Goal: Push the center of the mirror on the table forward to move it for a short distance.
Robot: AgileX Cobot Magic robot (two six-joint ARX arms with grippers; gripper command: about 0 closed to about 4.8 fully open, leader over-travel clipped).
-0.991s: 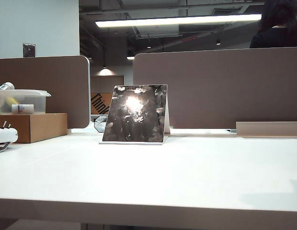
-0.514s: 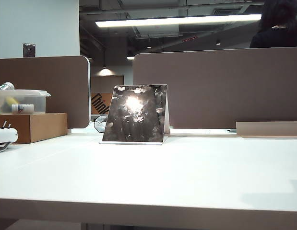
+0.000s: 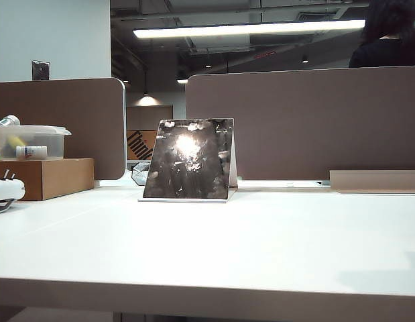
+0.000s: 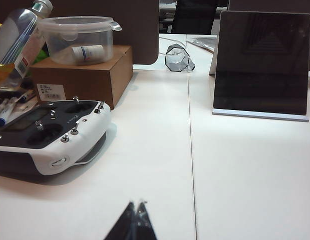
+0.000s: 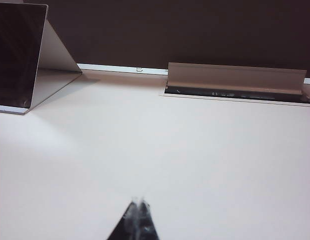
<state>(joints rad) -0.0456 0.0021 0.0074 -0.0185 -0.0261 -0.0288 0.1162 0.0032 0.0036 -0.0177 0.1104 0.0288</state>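
Nothing has shifted across the exterior frames: the mirror (image 3: 188,159) stands where it stood a second ago, slanted back on its thin white folded stand, toward the far side of the white counter (image 3: 261,235) with a bright glare high on its dark face. Neither arm shows in the exterior view. Behind the mirror run the brown divider panels (image 3: 308,121), and a small faceted glass object (image 4: 177,57) lies just beside the mirror's rear edge on the left arm's side. Farther out on that side sits a cardboard box (image 4: 89,75) carrying a clear lidded container (image 4: 79,37), and nearer than the box, well apart from the mirror, rests a white remote controller (image 4: 49,137). The left pincer (image 4: 135,220) hovers low over the counter, well short of the mirror, its tips pressed together with nothing between them. The right pincer (image 5: 138,217) likewise hangs above bare counter, well apart from the mirror (image 5: 17,55), tips closed on nothing; beyond it lies a raised cable-tray flap (image 5: 235,79) against the divider.
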